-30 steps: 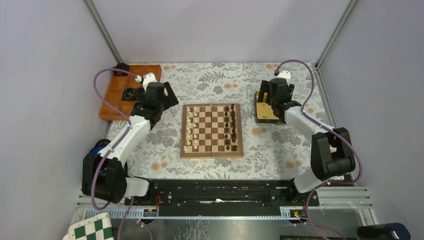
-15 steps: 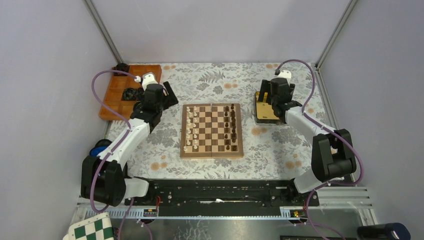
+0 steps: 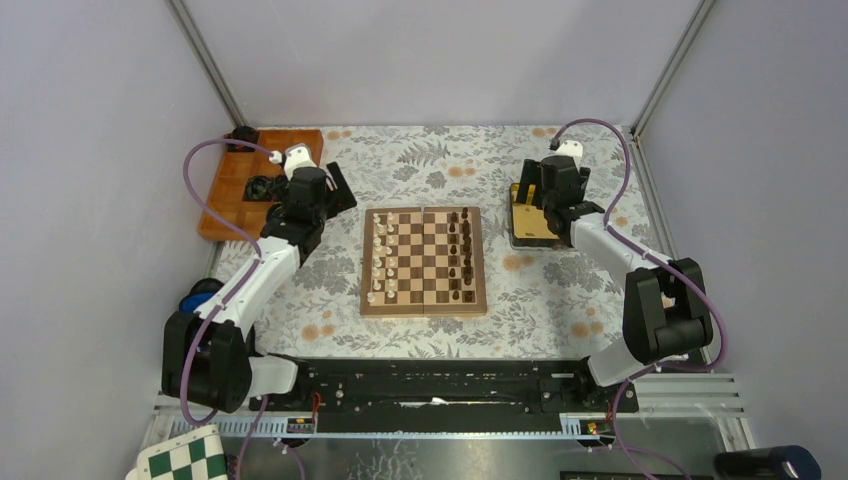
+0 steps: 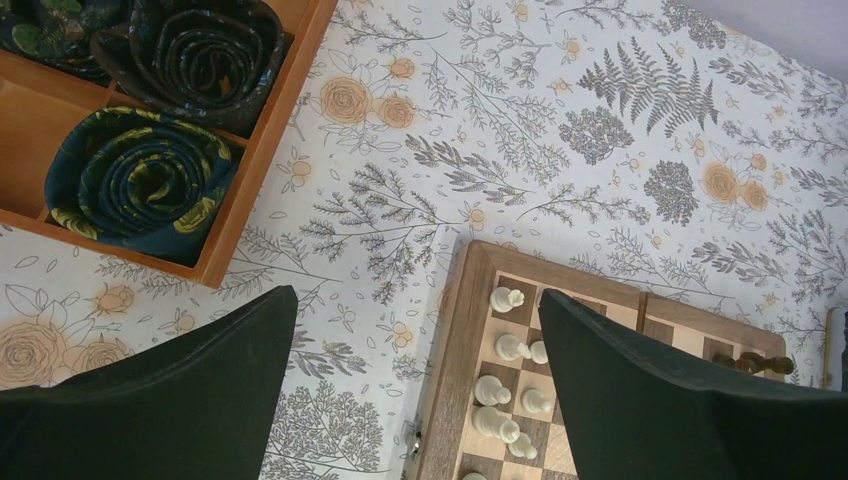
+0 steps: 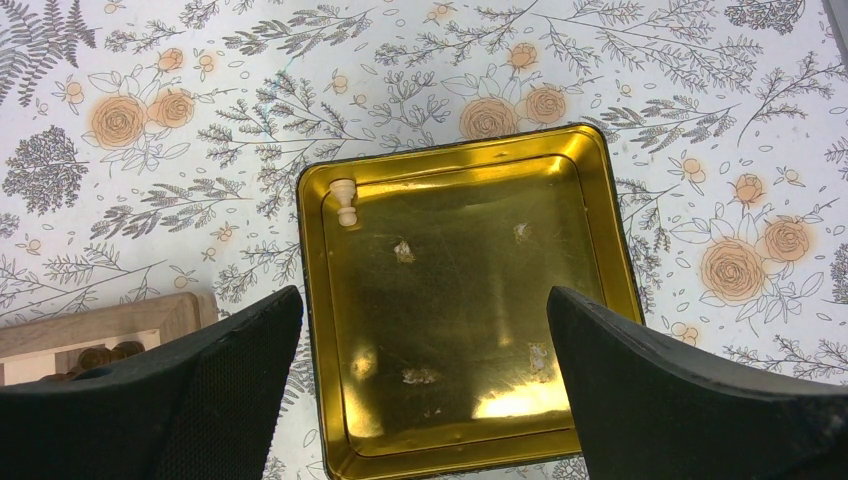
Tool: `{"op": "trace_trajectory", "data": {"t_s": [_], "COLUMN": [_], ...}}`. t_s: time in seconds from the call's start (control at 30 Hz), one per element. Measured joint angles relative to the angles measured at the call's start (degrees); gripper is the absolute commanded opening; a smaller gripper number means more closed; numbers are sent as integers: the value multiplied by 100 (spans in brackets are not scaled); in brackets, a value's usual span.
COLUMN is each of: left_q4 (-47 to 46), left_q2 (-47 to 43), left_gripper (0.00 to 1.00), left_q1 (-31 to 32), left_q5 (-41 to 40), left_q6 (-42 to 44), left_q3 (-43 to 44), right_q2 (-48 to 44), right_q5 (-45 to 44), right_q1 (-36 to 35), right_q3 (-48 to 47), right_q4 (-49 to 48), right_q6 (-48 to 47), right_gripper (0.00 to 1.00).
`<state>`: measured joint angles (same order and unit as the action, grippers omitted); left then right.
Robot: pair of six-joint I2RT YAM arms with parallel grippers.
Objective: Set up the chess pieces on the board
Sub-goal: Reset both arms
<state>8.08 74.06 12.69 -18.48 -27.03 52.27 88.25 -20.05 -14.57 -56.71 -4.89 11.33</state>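
Far-left corner of worktop [image 3: 430,160]: wooden tray [image 3: 225,195] holding rolled dark cloths [image 4: 135,185].
Left gripper [image 4: 416,298]: jaws wide apart, nothing between them, above the worktop between tray and board.
Centre: board [image 3: 423,311]. Cream chess pieces [image 3: 378,255] stand in the two files along its left edge, dark chess pieces [image 3: 462,255] in the two files along its right edge.
Right side of worktop: gold tin [image 5: 470,300], one cream pawn [image 5: 345,202] in its far-left corner.
Right gripper [image 5: 425,295]: spread wide, empty, above the tin.
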Motion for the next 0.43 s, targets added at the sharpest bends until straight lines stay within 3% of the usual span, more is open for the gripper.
{"op": "trace_trajectory", "data": {"t_s": [0.43], "left_q4": [-90], "left_q2": [0], "left_gripper": [99], "left_q1": [0], "left_q5": [-2], "left_q6": [28], "left_q3": [0], "right_q2": [0], "right_q5": [-4], "right_q1": [0], "right_q3": [0], "right_q4": [35], "right_q6": [-4], "right_gripper": [100]}}
